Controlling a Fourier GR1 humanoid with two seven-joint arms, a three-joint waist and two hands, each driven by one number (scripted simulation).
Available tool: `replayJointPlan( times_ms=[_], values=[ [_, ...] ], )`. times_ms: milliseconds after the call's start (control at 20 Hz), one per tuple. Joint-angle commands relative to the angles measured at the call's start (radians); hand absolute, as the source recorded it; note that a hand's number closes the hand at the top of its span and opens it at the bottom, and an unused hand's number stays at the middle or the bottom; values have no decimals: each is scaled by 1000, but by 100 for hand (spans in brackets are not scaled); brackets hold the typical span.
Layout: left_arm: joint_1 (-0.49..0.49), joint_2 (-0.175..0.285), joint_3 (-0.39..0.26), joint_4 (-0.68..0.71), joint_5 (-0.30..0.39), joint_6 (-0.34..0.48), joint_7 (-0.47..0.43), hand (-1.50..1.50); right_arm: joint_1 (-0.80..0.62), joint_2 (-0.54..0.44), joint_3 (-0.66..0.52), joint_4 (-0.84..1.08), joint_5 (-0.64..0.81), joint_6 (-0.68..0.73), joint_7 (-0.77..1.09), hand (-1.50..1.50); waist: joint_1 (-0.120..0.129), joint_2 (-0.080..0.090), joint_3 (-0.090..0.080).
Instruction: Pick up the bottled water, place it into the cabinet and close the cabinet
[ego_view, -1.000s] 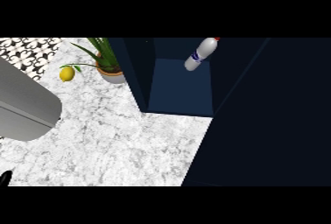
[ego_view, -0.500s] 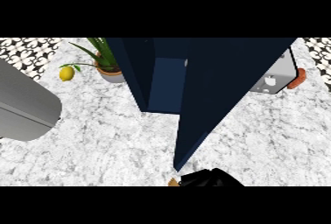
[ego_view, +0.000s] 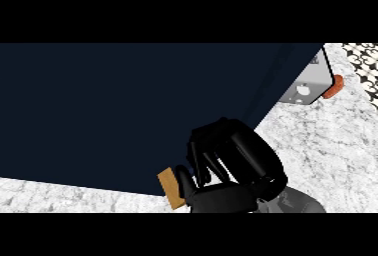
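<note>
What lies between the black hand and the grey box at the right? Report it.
Between the right hand and the grey box there is only bare marble counter, as the head view shows.

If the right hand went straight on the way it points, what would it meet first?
Most likely the dark cabinet door: the right hand points up and left at its near edge. Depth is unclear, so it may be touching.

The right hand (ego_view: 235, 167), on a grey forearm (ego_view: 301, 203) at the lower edge, points up with fingers (ego_view: 247, 147) loosely arched, holding nothing.
</note>
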Motion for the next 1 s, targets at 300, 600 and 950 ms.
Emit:
replayJointPlan(
  times_ms=[300,600,950],
  values=[
    [112,-59,139,-2,81,-161,11,-150,-327,-39,-294,404,-166,161,-32,150,-3,2,1],
    [109,-81,220,35,134,-233,57,-150,-450,-48,-322,562,-148,232,-62,150,-16,1,1],
    [87,-74,255,37,183,-235,116,-150,-485,0,-305,733,-102,286,-157,150,-11,5,1]
  ],
)
